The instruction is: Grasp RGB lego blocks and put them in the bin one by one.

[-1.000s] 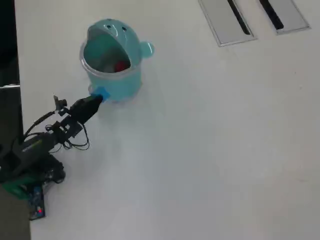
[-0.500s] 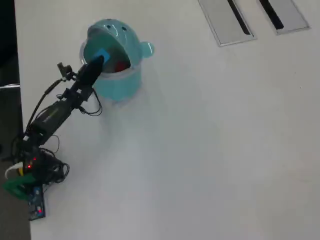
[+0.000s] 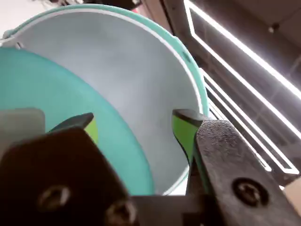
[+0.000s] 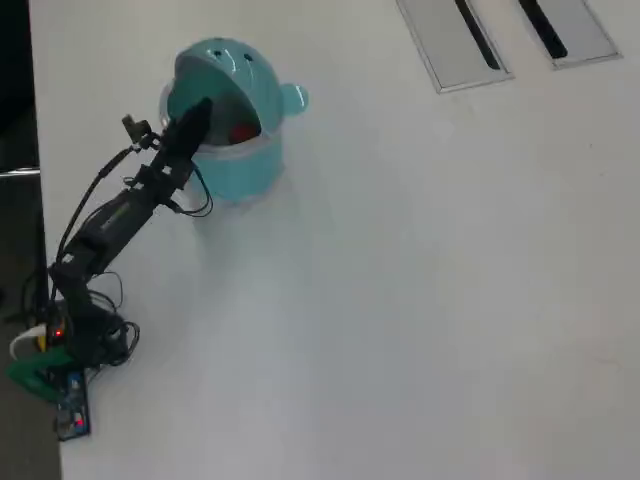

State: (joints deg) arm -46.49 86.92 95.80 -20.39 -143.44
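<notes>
In the overhead view we saw the arm reaching up and to the right from its base at the left edge of the white table, with the gripper poised over the open mouth of the bin. The teal bin stood near the top left of the table, its domed lid tipped back. Inside the bin, just right of the gripper tip, we noted a red block lying at the bottom. In the wrist view the gripper had its two green-tipped jaws spread well apart, and we saw nothing between them; behind the gap lay the teal lid and the bin's pale inner wall. We could not make out a blue or a yellowish-green block in either view.
</notes>
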